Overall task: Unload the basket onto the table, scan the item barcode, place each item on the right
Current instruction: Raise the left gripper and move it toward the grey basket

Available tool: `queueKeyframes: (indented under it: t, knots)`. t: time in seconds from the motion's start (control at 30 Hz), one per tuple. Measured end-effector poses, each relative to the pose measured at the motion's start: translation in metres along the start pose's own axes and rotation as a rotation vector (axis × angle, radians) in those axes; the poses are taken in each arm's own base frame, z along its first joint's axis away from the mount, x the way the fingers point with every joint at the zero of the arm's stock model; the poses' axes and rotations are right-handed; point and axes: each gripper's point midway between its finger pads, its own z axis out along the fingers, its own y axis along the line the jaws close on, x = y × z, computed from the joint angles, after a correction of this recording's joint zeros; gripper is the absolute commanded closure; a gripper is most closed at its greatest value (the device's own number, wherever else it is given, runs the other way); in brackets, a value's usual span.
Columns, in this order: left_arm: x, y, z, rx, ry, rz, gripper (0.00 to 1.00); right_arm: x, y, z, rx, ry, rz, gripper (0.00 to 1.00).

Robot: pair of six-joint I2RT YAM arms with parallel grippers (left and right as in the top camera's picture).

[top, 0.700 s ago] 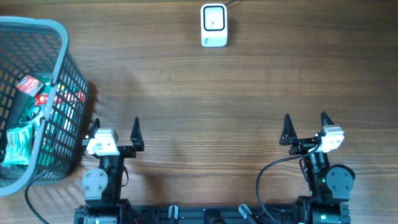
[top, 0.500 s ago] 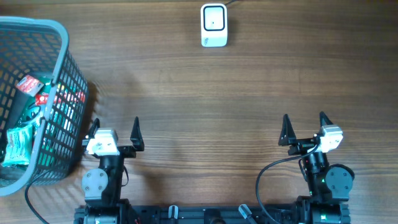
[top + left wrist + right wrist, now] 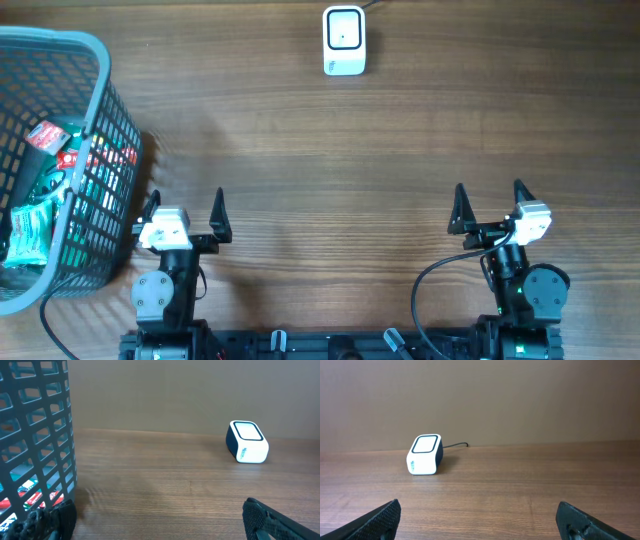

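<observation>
Starting point, nothing picked yet, judging by how things lie. Left gripper sits at the near edge of the table, jaws spread wide, nothing between them. Right gripper is the same: jaws spread, empty, parked near its base.

Task's things are the packets in the grey mesh basket at the left side. There is a red and green one near the top and a white-green packet lower down. The scanner is a small white box at the far middle of the table, well apart from both arms, its window on the top face.

Step in hand is likely a reach into the basket, and the left arm is the natural pick since it is just beside the basket wall. To do it well, it should lift above the rim first and come down from the top, not from the side. Pinching one packet by an edge keeps the flat printed faces uncovered, so the code can be turned toward the scanner window.

In the way: the mesh wall stands between the left fingers and the packets. The packets overlap in a pile, so grabbing two is a risk. No barcode is readable from any view. The scanner's cable runs off behind it, away from the approach.
</observation>
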Motion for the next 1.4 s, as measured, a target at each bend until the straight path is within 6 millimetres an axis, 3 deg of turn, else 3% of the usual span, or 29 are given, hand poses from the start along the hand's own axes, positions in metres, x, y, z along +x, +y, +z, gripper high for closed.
queueKeyframes:
  t: [1.1, 1.4]
  knots:
    - [0.0, -0.001, 0.0, 0.004, 0.001, 0.0, 0.0, 0.0, 0.0, 0.0, 0.0, 0.0, 0.0, 0.0]
    - [-0.004, -0.026, -0.002, 0.149, -0.011, -0.015, 0.0, 0.0, 0.0, 0.0, 0.0, 0.0, 0.0, 0.0]
